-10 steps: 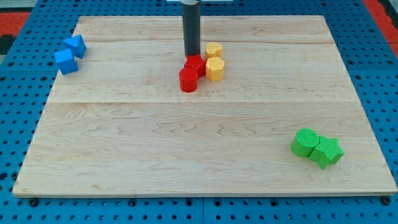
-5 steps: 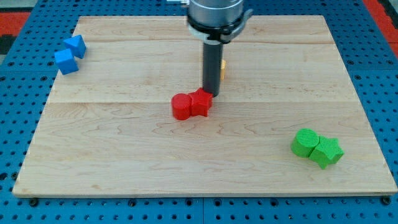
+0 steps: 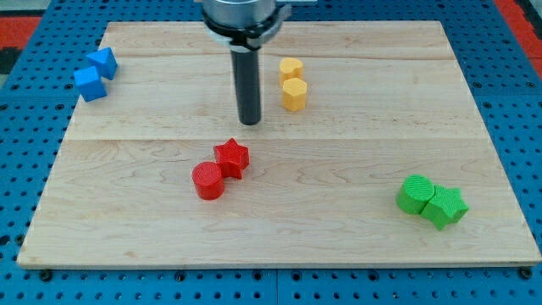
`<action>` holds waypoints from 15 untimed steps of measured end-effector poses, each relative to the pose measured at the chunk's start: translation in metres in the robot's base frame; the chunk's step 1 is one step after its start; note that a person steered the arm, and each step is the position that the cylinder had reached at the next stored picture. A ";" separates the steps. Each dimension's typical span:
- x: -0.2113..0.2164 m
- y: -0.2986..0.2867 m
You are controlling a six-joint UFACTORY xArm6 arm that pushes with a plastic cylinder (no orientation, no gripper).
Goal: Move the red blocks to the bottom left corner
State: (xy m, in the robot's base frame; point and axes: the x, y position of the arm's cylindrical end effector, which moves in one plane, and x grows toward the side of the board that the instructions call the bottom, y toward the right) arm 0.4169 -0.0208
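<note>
The red star block (image 3: 231, 158) and red cylinder (image 3: 207, 180) sit touching near mid-board; light and slippery, I judge, best pushed from their upper right. My tip (image 3: 249, 122), bare and gripperless, stands apart above them.

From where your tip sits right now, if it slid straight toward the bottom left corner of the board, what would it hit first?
Probably the red star block. My tip sits just above and to the right of it in the view, apart from it. The red round block touches the star's lower left side, so it would likely get pushed along next.
</note>
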 end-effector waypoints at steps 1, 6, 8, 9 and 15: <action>0.035 0.000; 0.145 -0.092; 0.116 -0.044; 0.109 -0.079; 0.146 -0.028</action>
